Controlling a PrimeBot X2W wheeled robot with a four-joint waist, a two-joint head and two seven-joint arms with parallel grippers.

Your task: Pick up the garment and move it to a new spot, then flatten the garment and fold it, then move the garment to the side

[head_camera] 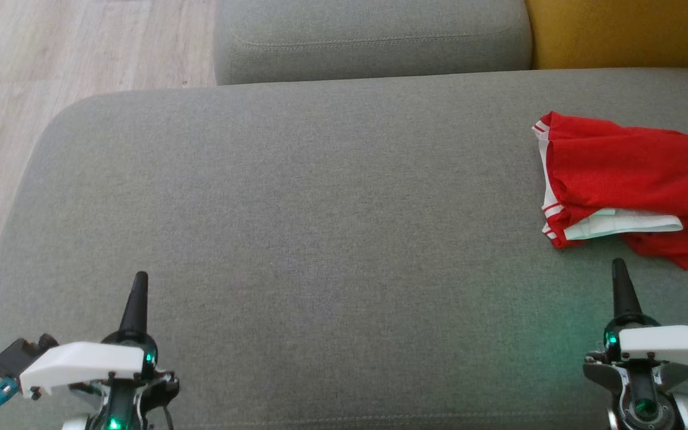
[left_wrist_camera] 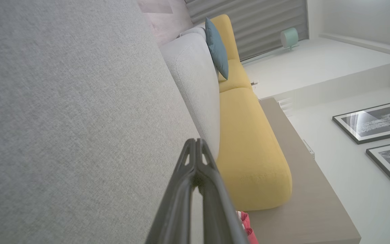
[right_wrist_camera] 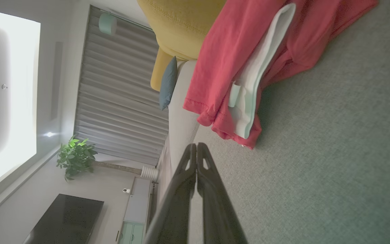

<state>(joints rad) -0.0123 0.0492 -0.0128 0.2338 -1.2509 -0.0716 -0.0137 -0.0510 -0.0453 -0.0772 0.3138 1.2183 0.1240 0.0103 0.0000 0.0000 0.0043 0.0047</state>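
The garment [head_camera: 624,185] is red with white trim and lies folded in a loose bundle at the right edge of the grey sofa seat [head_camera: 320,239]. My right gripper [head_camera: 619,266] is shut, empty, just in front of the bundle and apart from it. In the right wrist view the garment [right_wrist_camera: 245,67] lies beyond the closed tips of that gripper [right_wrist_camera: 196,145]. My left gripper [head_camera: 140,278] is shut and empty near the seat's front left. In the left wrist view its tips [left_wrist_camera: 195,140] are pressed together, and a scrap of the red garment [left_wrist_camera: 247,227] shows at the bottom.
A grey back cushion [head_camera: 374,39] and a yellow cushion [head_camera: 624,33] line the far side of the seat. Wooden floor [head_camera: 33,77] lies past the seat's left edge. A wide stretch of bare seat runs between the two grippers.
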